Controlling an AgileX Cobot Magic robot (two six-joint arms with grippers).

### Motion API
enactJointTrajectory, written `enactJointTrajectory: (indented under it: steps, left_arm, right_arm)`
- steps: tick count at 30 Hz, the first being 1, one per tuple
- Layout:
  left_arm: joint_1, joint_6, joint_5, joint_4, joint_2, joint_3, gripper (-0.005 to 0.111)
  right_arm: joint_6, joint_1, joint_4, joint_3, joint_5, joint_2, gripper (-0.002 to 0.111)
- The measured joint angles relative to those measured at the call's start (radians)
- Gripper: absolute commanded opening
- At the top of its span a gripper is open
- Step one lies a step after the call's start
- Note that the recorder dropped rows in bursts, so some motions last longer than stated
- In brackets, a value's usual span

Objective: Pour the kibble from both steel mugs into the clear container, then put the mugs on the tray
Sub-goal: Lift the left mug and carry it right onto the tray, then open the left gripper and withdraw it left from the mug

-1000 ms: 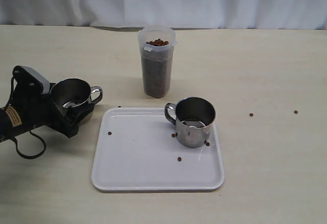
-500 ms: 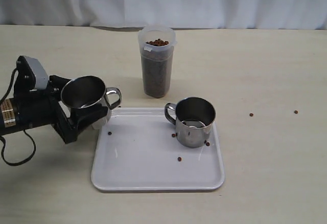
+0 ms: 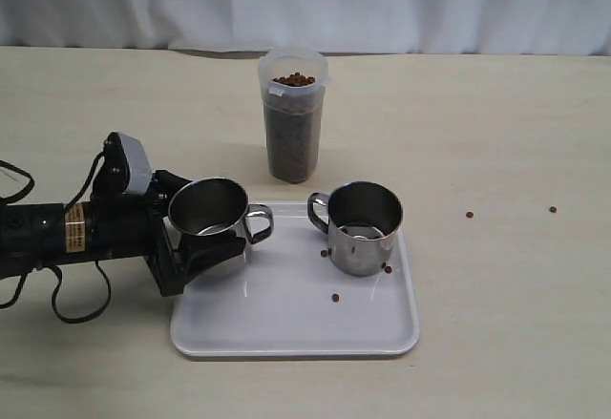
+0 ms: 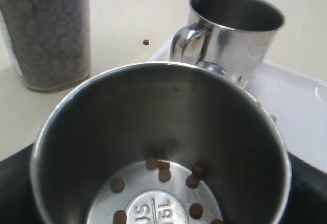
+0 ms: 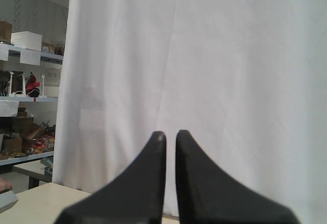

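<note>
Left tool [image 3: 203, 240] clamps steel mug [image 3: 208, 209] over tray [image 3: 286, 333] left edge, few kibble pellets [image 4: 163, 173] inside. Second mug [image 3: 363, 233] upright on tray. Clear container [image 3: 293, 142] nearly full, behind tray. Right tool [image 5: 170, 137] pressed together, facing curtain [image 5: 230, 55].

**Polished steel, cloudy plastic and matt black against white cloth**

We see the left mug [image 3: 208, 211] and the right mug [image 3: 364, 226] in shiny, mirror-smooth stainless steel, duller on the inner walls. The clear container [image 3: 293, 128] is cloudy, translucent plastic, and the kibble [image 3: 293, 80] in it looks dry and matt brown. The tray [image 3: 286, 324] is smooth white plastic with a soft gloss. The surface [image 3: 506, 324] is pale, smooth and matt, the curtain [image 3: 401, 4] white cloth, and the left hand [image 3: 200, 240] and right hand [image 5: 170, 145] matt black.
</note>
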Motion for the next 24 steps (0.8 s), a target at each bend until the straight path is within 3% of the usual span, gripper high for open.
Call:
enactJointTrajectory:
  steps: [5, 11, 15, 21, 24]
  left_arm:
    - [-0.002, 0.0, 0.014, 0.0, 0.011, -0.03, 0.0]
    - [-0.07, 0.016, 0.084, -0.017, 0.013, -0.068, 0.0]
    - [-0.07, 0.018, 0.098, -0.024, 0.013, -0.068, 0.002]
    - [-0.07, 0.037, 0.098, -0.014, 0.013, -0.068, 0.061]
    - [-0.07, 0.037, 0.098, 0.0, 0.013, -0.068, 0.073]
  right_arm:
    - [0.0, 0.0, 0.0, 0.0, 0.0, 0.0, 0.005]
    - [0.0, 0.0, 0.0, 0.0, 0.0, 0.0, 0.005]
    - [0.0, 0.0, 0.0, 0.0, 0.0, 0.0, 0.005]
    - [0.0, 0.0, 0.0, 0.0, 0.0, 0.0, 0.005]
    - [0.0, 0.0, 0.0, 0.0, 0.0, 0.0, 0.005]
